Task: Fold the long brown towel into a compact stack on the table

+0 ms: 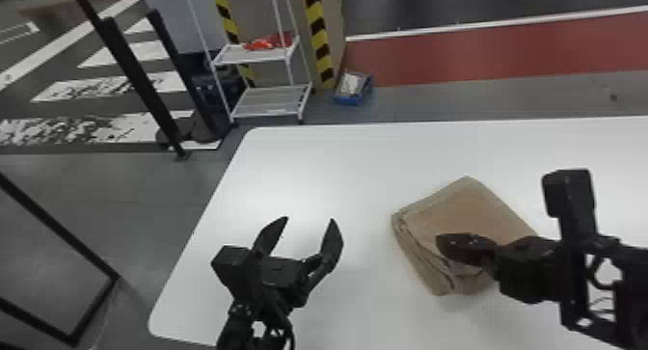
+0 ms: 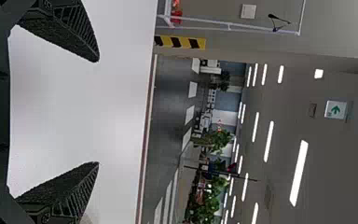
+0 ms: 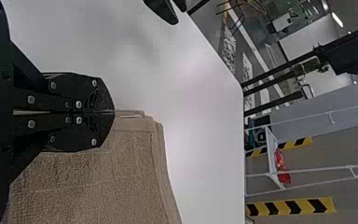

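Brown towel (image 1: 463, 214) in a thick, nubbly looped weave lies folded into a squarish pad, set askew on the worktop (image 1: 337, 170), which is smooth, white and faintly glossy with rounded corners. Several soft layers show along the towel's left side in the head view, their edges slightly uneven and bulging near the corner closest to the robot; a flatter woven band runs near one hem in the right wrist view. Over the pad is the right hand (image 1: 446, 245), its two flat black, bolt-studded fingers pressed together along a straight seam; whether they touch the cloth I cannot tell. The left hand (image 1: 309, 221) hangs above bare worktop to the left of the towel, spread wide, its tapering fingers (image 2: 70, 35) grainy and ribbed. Beyond the worktop stand a white metal shelf rack (image 1: 270, 100) and a blue bin (image 1: 351, 101).
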`<act>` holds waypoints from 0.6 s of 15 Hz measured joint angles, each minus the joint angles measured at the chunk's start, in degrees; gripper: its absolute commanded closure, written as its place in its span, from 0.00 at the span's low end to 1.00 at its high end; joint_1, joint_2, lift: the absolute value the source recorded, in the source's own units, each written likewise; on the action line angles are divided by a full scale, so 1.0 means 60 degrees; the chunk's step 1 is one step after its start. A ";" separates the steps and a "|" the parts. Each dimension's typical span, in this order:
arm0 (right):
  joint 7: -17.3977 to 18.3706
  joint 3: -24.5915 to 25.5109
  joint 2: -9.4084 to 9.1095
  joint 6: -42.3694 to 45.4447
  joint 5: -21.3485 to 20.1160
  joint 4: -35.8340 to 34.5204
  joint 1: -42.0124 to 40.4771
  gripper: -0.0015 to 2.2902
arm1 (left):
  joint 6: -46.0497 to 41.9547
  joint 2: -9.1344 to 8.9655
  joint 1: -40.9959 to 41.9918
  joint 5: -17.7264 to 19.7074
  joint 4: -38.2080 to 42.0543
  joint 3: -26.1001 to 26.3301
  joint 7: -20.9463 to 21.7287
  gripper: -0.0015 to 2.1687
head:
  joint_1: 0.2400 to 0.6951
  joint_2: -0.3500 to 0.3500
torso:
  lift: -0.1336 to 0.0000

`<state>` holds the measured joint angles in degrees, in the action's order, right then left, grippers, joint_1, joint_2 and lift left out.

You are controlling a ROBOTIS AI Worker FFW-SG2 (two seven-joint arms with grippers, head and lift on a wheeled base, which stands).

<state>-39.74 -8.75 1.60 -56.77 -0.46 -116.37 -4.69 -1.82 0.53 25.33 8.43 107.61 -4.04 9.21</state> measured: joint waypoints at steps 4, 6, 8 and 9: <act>-0.0270 0.0691 0.0083 -0.0124 -0.0055 -0.0243 -0.0394 0.85 | 0.0002 -0.0027 -0.0074 0.0009 -0.0080 0.0028 0.0046 0.04 | 1.00 0.81 | 0.08; -0.0375 0.0482 0.0111 -0.0039 -0.0295 0.0058 -0.0448 0.85 | -0.0011 -0.0038 -0.0060 0.0003 -0.0076 0.0033 0.0049 0.04 | 1.00 0.81 | 0.08; -0.0420 0.0356 0.0126 -0.0003 -0.0524 0.0326 -0.0433 0.85 | -0.0057 -0.0024 -0.0006 0.0029 -0.0057 -0.0013 0.0048 0.04 | 1.00 0.82 | 0.08; -0.0435 0.0345 0.0138 0.0005 -0.0621 0.0427 -0.0401 0.85 | -0.0074 -0.0018 0.0006 0.0051 -0.0058 -0.0032 0.0046 0.04 | 1.00 0.82 | 0.08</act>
<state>-42.35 -6.68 2.43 -56.75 -4.19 -113.81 -7.10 -2.26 0.42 25.36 8.74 107.26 -4.24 9.48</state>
